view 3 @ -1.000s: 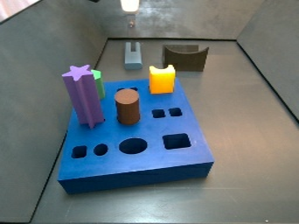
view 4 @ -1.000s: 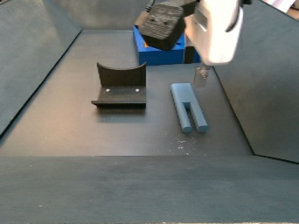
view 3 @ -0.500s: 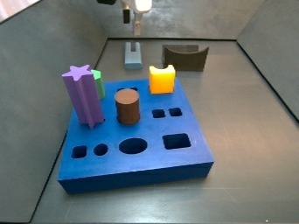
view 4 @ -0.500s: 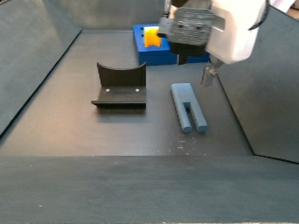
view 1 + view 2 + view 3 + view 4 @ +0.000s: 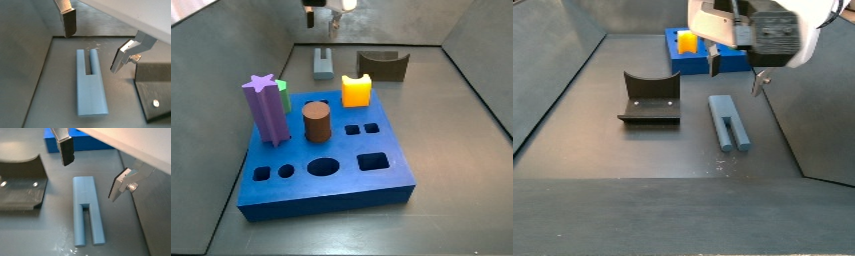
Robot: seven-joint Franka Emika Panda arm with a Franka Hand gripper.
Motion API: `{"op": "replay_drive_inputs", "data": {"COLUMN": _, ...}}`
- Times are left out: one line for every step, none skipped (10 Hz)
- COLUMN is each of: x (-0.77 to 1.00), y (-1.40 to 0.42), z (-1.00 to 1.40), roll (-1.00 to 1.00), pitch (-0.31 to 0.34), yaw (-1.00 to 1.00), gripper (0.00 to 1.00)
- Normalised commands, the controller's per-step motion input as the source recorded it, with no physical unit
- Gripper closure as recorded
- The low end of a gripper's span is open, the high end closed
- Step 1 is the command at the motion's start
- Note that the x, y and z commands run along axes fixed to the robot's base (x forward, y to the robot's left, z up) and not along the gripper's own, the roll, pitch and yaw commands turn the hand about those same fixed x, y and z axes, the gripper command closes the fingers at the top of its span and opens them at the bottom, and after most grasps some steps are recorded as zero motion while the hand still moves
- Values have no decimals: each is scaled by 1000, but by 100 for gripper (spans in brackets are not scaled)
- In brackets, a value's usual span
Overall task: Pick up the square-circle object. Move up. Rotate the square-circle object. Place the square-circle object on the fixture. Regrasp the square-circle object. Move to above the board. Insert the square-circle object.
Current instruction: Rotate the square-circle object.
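The square-circle object lies flat on the dark floor, right of centre in a side view, a pale grey-blue peg made of two parallel bars joined along part of their length; in the opposite side view it shows as a small grey-blue piece near the top centre, at the far end of the enclosure. In both wrist views it sits lengthwise in the middle of the frame, with a slot splitting one end into two bars. Directly above it hangs the gripper, its jaws spread wide and holding nothing; in a wrist view the fingers stand clear of the peg on either side, with open floor between each pad and the piece. The gripper hovers well above the peg without touching it. Just beside the peg, to its left in a side view, stands the fixture, a dark brown block with a scooped top and raised ends, and it appears again at the upper right of centre. Farther off lies the board, a thick blue slab with shaped holes, carrying a purple star-topped post, a brown cylinder and an orange-yellow notched block.
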Motion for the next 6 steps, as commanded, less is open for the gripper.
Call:
{"op": "replay_drive_inputs", "data": {"x": 35, "y": 0, "z": -29, "roll": 5, "pitch": -22, "yaw": 1000, "gripper": 0}}
{"op": "replay_drive_inputs", "data": {"x": 35, "y": 0, "z": -29, "roll": 5, "pitch": -23, "yaw": 1000, "gripper": 0}}
{"op": "replay_drive_inputs", "data": {"x": 35, "y": 0, "z": -29, "roll": 6, "pitch": -26, "yaw": 1000, "gripper": 0}}
{"op": "replay_drive_inputs", "data": {"x": 34, "y": 0, "z": -29, "roll": 6, "pitch": -29, "yaw": 1000, "gripper": 0}}
{"op": "replay_drive_inputs", "data": {"x": 34, "y": 0, "z": -29, "roll": 7, "pitch": -34, "yaw": 1000, "gripper": 0}}
{"op": "replay_drive_inputs", "data": {"x": 33, "y": 0, "z": -30, "roll": 9, "pitch": -41, "yaw": 1000, "gripper": 0}}
